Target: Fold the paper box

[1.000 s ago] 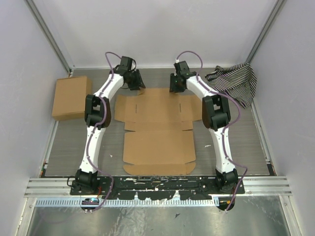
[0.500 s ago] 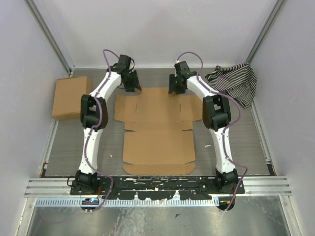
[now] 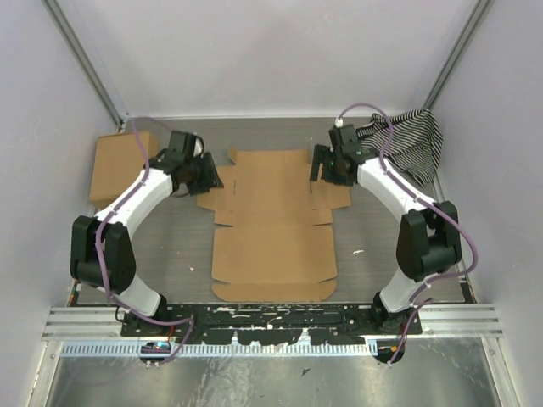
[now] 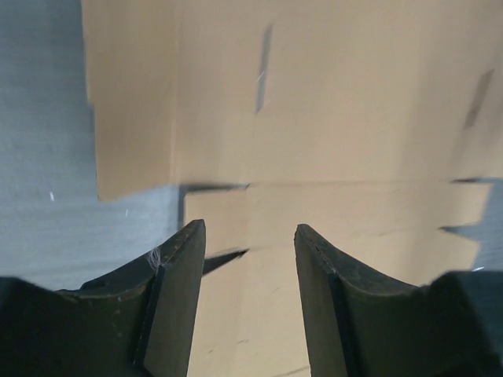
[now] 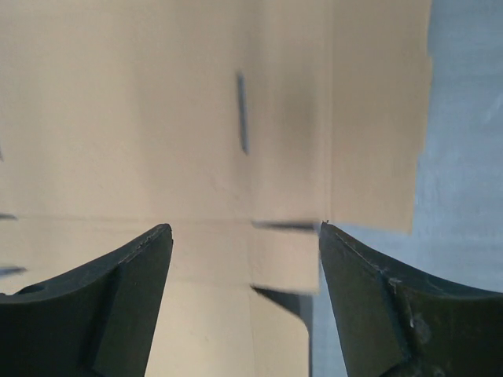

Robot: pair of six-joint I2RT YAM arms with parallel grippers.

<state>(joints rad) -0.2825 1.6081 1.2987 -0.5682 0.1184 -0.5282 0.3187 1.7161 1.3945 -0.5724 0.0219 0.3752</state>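
The paper box (image 3: 271, 222) lies flat, centre of the counter (image 3: 174, 254). My left claw (image 4: 247, 228) gapes empty over its 10 o'clock flap, my right claw (image 5: 244, 229) likewise at 2. The wrist views crop the sheet's edges.

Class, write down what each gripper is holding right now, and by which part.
Nothing is held. The left gripper and right gripper are both open over the flat paper box, with nothing between their fingers.

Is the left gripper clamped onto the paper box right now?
No, the left wrist view shows the left gripper with its fingers spread apart, nothing pinched, and the flat paper box showing through the gap.
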